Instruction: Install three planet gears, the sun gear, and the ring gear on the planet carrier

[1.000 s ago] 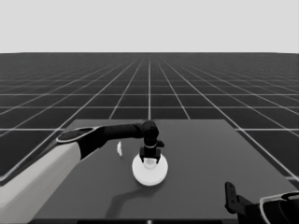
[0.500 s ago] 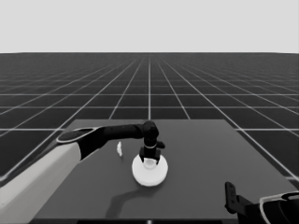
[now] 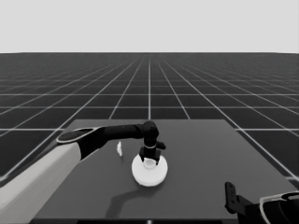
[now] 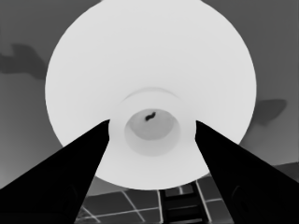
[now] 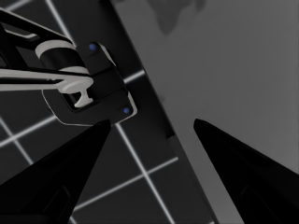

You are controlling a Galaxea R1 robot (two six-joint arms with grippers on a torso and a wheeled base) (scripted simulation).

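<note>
Your left hand (image 3: 149, 161) hangs right over the centre of the larger round part (image 3: 149, 172), the ring gear, which lies near the middle of the tabletop (image 3: 210, 158). In the wrist view the fingers (image 4: 70, 182) stand apart on either side of a raised white hub (image 4: 152, 126) at that part's middle, each tip just at the hub's rim; you can't say for sure they are pressing on it, so I read the hand as spread about hub-wide, not clamped. No planet gears show, and no smaller round part either; my guess is they sit under the larger round part, so the stack looks close to finished.

The risk now: if you lift while a finger drags on the hub, the larger round part may tilt or slide off whatever it rests on. A sideways pull-out would do the same. Go straight up, fingers well clear.

A thin white piece (image 3: 119, 149) lies just left of the larger round part, apart from it; mind it as the arm swings out.

Against the earlier head views, only your left hand has turned a little at the wrist: otherwise same arm pose, same part, same spot. Your right hand (image 3: 232, 198) waits at the tabletop's near right corner, fingers spread, holding nothing.
</note>
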